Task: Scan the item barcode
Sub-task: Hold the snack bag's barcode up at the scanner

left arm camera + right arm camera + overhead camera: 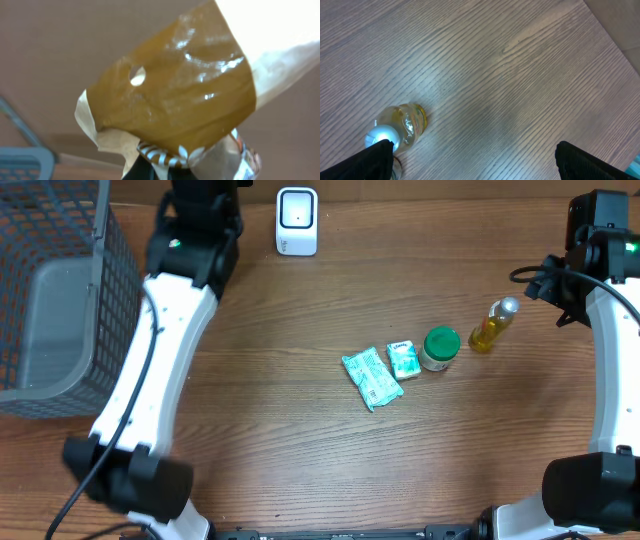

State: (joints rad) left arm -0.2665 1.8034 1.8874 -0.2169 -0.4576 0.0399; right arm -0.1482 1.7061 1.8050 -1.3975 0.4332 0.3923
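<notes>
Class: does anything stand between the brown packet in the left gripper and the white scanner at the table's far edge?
Nothing visible does. Only bare table lies between the left arm and the white scanner. Overhead, the brown packet is out of view past the top edge.

Looks bright and evenly lit from above in the overhead view, with faint, soft shadows on the table point(300, 450). Burns out to white at the upper right of the left wrist view. Shows glare streaks on the brown packet point(175, 95), close up and blurred. Catches a pale sheen on the wood and a glint on the bottle point(405, 124) in the right wrist view.
</notes>
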